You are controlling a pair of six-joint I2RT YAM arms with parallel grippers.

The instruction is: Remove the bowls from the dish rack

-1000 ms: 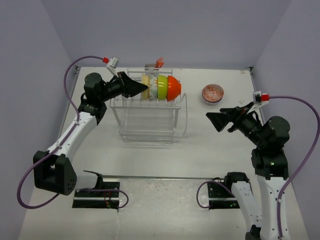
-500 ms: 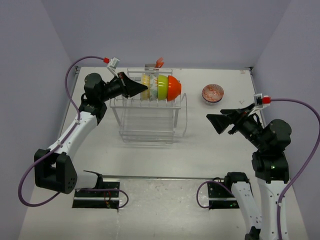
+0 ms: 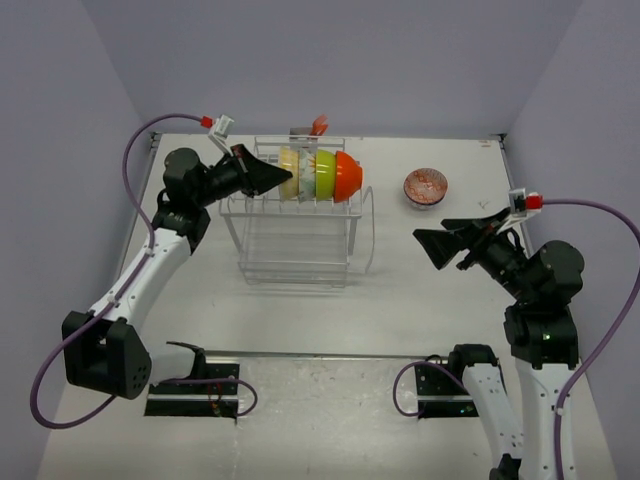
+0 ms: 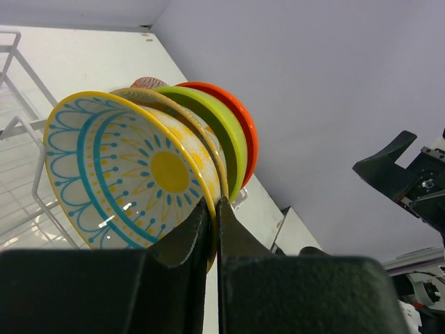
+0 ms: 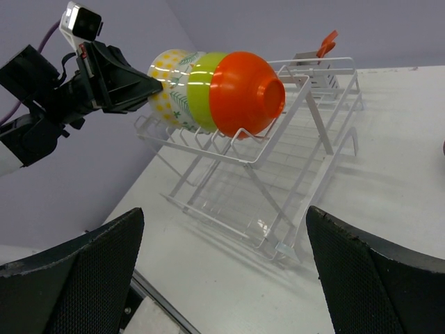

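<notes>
The white wire dish rack (image 3: 300,245) stands at the table's middle. A row of bowls stands on edge in its top slots: yellowish (image 3: 290,168), pale floral (image 3: 307,176), lime green (image 3: 325,173), orange (image 3: 348,176). My left gripper (image 3: 286,178) is shut on the lower rim of the yellowish bowl (image 4: 132,174), whose inside has a blue and yellow pattern. The bowl still leans against the row. A red-zigzag bowl (image 3: 426,186) sits on the table at the back right. My right gripper (image 3: 432,245) is open and empty, right of the rack (image 5: 278,181). No separate blue-patterned bowl shows.
A small holder with an orange tip (image 3: 318,126) sits at the rack's back edge. Lavender walls close in the table on three sides. The arm bases and a metal rail (image 3: 320,355) run along the near edge.
My left arm's elbow has shifted a little to the left, with the gripper still on the yellowish bowl. My right gripper has drifted slightly. That bowl has moved slightly left; the other bowls have not visibly moved.
</notes>
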